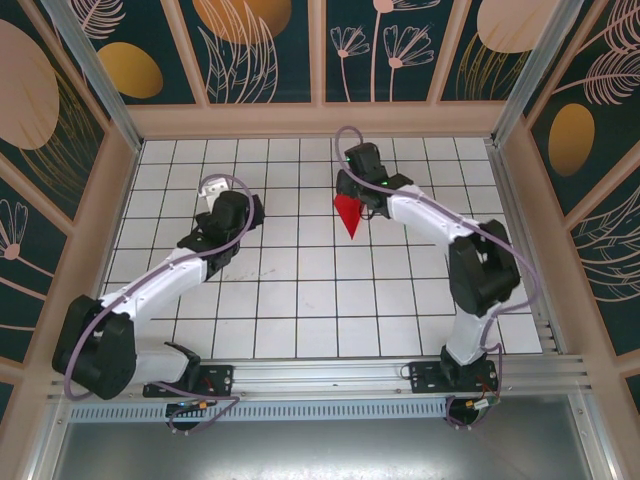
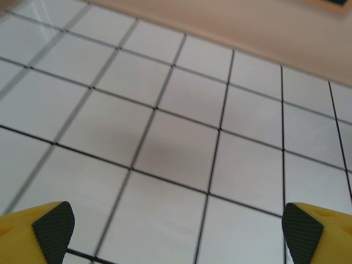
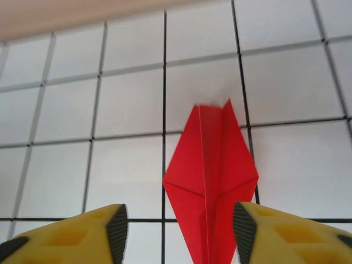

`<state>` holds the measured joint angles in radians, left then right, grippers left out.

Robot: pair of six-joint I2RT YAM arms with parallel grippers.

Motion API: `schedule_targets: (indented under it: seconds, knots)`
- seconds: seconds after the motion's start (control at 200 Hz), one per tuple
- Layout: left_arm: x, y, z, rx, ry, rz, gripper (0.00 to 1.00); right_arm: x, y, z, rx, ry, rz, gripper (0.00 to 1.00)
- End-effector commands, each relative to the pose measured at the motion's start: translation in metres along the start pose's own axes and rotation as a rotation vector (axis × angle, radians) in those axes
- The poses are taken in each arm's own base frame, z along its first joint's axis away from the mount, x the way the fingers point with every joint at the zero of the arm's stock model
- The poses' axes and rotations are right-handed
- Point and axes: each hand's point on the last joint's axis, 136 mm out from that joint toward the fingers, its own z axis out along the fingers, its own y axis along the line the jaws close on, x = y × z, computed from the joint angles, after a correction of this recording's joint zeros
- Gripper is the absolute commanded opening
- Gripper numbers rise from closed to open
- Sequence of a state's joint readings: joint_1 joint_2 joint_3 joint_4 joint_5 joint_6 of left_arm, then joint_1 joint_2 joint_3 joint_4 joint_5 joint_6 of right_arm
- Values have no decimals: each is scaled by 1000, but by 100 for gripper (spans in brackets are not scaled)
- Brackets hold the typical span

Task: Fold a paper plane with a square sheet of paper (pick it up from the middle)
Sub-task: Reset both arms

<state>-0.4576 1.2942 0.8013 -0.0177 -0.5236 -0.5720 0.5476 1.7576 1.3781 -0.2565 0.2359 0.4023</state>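
Paper plane (image 3: 212,165) below parted fingers of right gripper (image 3: 179,223); left gripper (image 2: 176,225) wide open above tiled table (image 2: 181,148).

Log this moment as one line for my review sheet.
left fingers: open, above grid table | right fingers: open, above paper plane | paper plane: red, folded to a pointed dart

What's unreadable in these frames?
- Top external: the far end of the paper plane is hidden under the right gripper.
- Right wrist: the plane's near tip is cut off by the bottom edge.
- Left wrist: the left gripper fingers are cut off by the bottom edge, and the far tiles are blurred.
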Motion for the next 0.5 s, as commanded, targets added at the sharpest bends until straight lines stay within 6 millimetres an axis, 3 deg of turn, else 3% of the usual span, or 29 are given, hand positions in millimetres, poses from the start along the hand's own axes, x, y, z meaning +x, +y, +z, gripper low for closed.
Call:
schedule_targets:
  seconds: [0.0,0.08,0.205,0.28,0.395,0.495]
  knots:
    - [-33,27,-10,-88,-139,22,98,-25,-38,-30,71,-121,44,64]
    - [-42,51,-15,-150,-197,4,99,-42,-72,-58,135,-242,75,72]
    - [-45,94,-19,-257,-259,-26,99,-51,-136,-99,263,-404,147,98]
    - [-42,119,-18,-314,-277,-48,99,-51,-180,-119,350,-480,198,99]
    - [-33,148,-20,-374,-346,-41,98,-27,-244,-127,488,-511,250,99]
    - [-23,162,-22,-366,-410,-41,99,0,-282,-121,554,-512,254,99]
